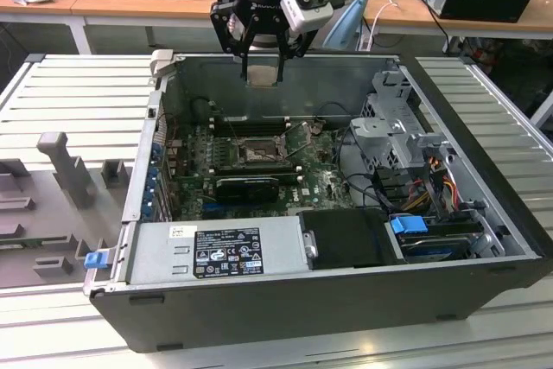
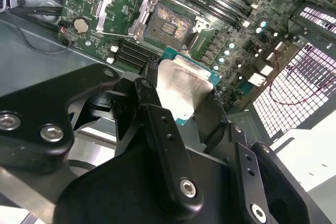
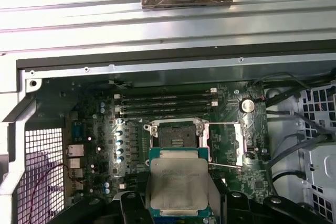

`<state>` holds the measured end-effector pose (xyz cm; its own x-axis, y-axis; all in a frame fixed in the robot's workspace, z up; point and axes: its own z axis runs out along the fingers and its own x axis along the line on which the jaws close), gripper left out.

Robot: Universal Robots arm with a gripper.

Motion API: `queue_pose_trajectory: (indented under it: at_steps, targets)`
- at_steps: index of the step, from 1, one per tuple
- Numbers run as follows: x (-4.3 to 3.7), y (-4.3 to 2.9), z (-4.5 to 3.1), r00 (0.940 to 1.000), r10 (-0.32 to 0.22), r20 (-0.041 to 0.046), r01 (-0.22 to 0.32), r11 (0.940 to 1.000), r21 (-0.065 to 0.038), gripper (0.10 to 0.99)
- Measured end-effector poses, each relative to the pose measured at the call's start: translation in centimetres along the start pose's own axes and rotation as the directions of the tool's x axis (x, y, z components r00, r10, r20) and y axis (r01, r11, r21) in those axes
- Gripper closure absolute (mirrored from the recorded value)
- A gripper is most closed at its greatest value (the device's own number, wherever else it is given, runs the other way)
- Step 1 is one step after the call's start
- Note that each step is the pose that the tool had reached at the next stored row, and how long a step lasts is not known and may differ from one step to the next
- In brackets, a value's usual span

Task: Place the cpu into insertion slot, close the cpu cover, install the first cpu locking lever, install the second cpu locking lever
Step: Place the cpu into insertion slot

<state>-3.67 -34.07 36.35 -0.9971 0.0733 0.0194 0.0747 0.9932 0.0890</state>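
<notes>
My gripper (image 1: 262, 65) hangs above the inside of the open computer case, shut on the cpu (image 1: 262, 76), a flat square chip with a pale silver face. In both wrist views the cpu (image 2: 181, 88) (image 3: 178, 182) sits between the black fingers (image 2: 152, 103). Below it on the green motherboard lies the insertion slot (image 1: 257, 155) (image 2: 169, 22) (image 3: 176, 135), uncovered, its dark centre showing. The cpu cover (image 2: 116, 8) (image 3: 227, 141), a silver frame plate, is flipped open beside the slot. A thin locking lever (image 3: 223, 166) stands off the slot's edge.
Long black memory slots (image 1: 246, 125) run behind the slot, and a black block (image 1: 248, 186) lies in front of it. A silver power supply (image 1: 216, 252) fills the case front; a drive cage (image 1: 393, 131) and cables stand on the exterior view's right. Grey fixtures (image 1: 65, 166) sit outside.
</notes>
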Motion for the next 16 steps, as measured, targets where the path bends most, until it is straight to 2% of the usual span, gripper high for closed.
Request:
queue_pose_trajectory:
  at_steps: [16]
  targets:
    - [0.0,0.0,0.01,0.9976,0.069,0.0061,-0.069,0.9976,-0.002,0.557]
